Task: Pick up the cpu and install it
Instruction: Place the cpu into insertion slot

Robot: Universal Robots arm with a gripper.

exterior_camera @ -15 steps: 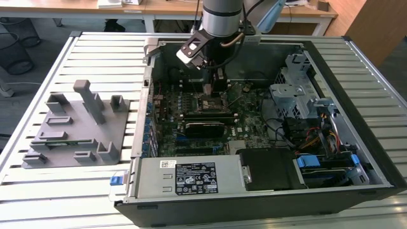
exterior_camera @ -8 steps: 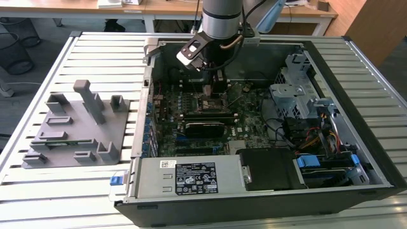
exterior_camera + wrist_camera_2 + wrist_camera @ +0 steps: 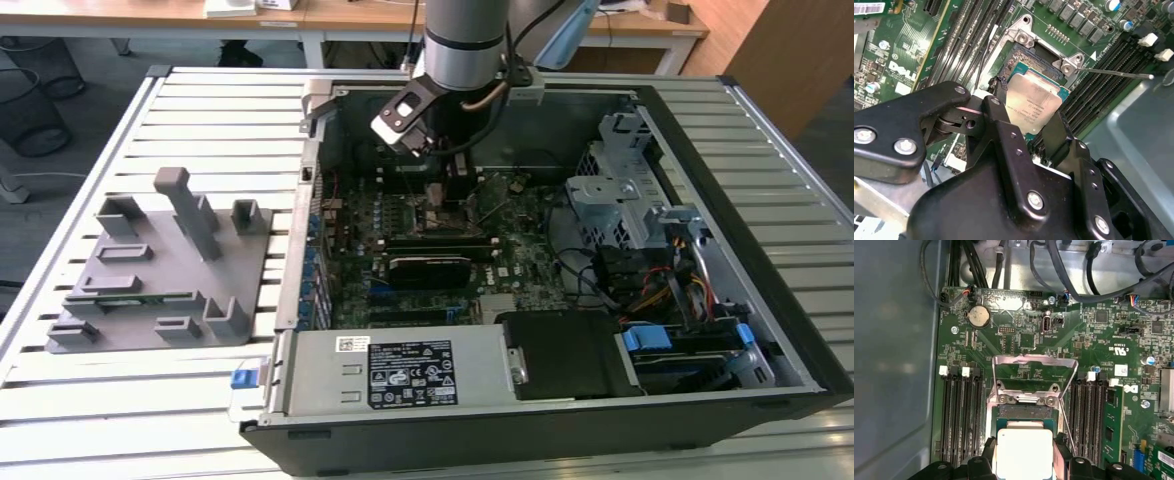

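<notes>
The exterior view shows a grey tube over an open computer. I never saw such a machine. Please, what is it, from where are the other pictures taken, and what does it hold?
The grey tube is a robot arm with a two-fingered hand at its end. The exterior view comes from a camera off the arm; both wrist views come from cameras riding near the hand, facing the motherboard. On the slatted table stand an open computer case and, on the exterior view's left, a grey fixture plate with posts. The hand's black fingers clamp the cpu, a silver square chip, right over the open socket. Whether it is already seated, I cannot tell.
</notes>
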